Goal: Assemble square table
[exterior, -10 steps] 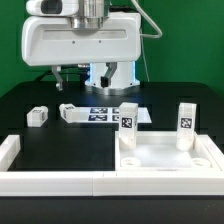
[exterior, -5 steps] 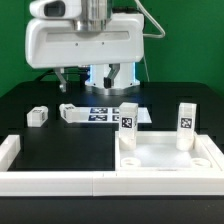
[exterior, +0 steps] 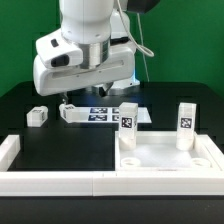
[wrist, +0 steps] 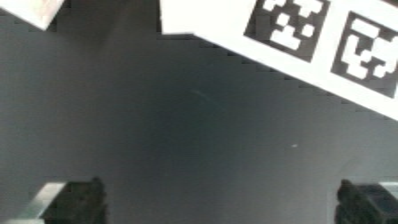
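Note:
The white square tabletop [exterior: 165,158] lies rim-up at the exterior view's front right. Two tagged white legs [exterior: 129,117] [exterior: 186,118] stand upright at its far corners. Another leg [exterior: 72,113] lies on its side on the black table, and a fourth [exterior: 38,116] rests further to the exterior view's left. My gripper [exterior: 80,98] hangs open above bare table near the lying leg and holds nothing. In the wrist view the gripper [wrist: 217,205] has its dark fingertips [wrist: 68,200] wide apart over bare dark table, with a white leg at the top of that view.
The marker board [exterior: 106,113] [wrist: 302,30] lies flat behind the tabletop, next to the lying leg. A low white border rail [exterior: 50,183] runs along the front edge and up the exterior view's left side [exterior: 9,150]. A green wall stands behind.
The arm's hand has turned about its axis and dropped lower toward the lying leg. The jaws stay open and no part has moved.

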`<state>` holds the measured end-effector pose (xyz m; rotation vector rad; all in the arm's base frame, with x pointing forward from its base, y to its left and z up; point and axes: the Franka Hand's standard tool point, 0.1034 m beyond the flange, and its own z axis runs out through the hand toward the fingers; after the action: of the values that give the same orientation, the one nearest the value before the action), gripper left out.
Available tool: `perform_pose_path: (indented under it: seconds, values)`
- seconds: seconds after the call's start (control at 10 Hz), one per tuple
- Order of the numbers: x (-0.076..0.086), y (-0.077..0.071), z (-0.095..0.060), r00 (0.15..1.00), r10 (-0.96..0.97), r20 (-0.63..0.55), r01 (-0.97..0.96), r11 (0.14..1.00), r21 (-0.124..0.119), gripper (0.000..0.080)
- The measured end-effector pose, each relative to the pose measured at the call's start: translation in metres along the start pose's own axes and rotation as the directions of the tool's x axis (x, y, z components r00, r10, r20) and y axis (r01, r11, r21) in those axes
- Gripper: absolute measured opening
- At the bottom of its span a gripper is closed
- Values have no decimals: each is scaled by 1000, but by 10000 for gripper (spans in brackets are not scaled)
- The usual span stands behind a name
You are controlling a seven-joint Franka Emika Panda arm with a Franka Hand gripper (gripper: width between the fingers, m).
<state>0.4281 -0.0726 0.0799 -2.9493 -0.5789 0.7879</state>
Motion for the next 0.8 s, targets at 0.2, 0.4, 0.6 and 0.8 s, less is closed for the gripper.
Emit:
perform_pose_path:
  seconds: [0.2,0.4,0.6,0.8]
  values:
    - [2,-4,2,995,-12,103,10,1000,21,649]
    - [-3,0,23,973,-36,229,33,999,18,649]
    - [-40,3,65,921,-28,388,60,996,-71,649]
    - [-41,1,71,923,-42,383,72,995,-65,649]
